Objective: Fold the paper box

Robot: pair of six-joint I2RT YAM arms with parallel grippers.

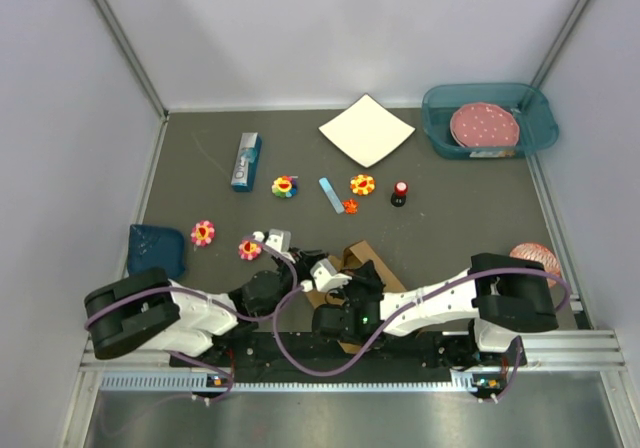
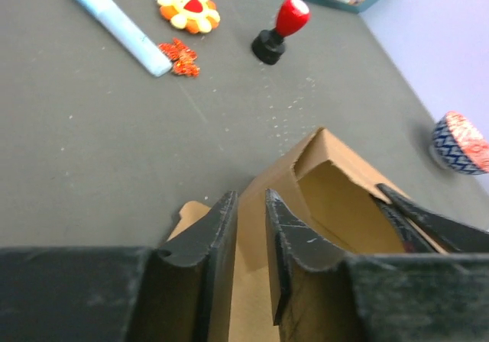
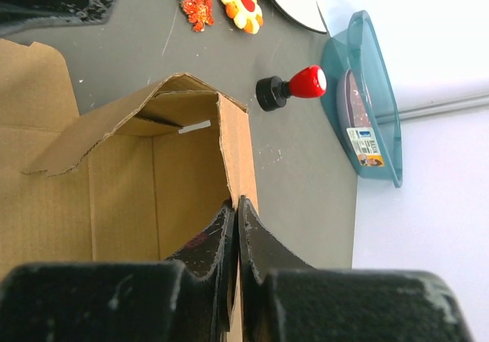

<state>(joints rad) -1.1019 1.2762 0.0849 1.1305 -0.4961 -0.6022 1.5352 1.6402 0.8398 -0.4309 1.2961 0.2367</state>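
Two grippers were on one box at this point. The paper box (image 1: pixel 356 256) sat half-formed at the 6 o'clock edge of the table (image 1: pixel 450 228), just in front of the arm bases. It was open side up, with a couple of walls raised and one ragged flap leaning inward. From the top view its long axis seemed to run roughly 10 to 4 o'clock, but the arms covered most of it, so don't quote me.

The right gripper (image 3: pixel 234 204) had its jaws pressed together on the top edge of the wall on the box's 3 o'clock side, and it looked like a proper pinch. The left gripper (image 2: pixel 250 198) came in from the 9 o'clock side with only a narrow gap between its jaws. A raised cardboard panel showed in that gap, but I couldn't tell if it was actually clamped.

My guess is the next fold hinged on the left one, since the open cavity lay at about 3 o'clock from its fingertips and both arms were equally close.

Further out, a red-topped stamp (image 2: pixel 281 27) stood toward 12 o'clock, well apart from the box.
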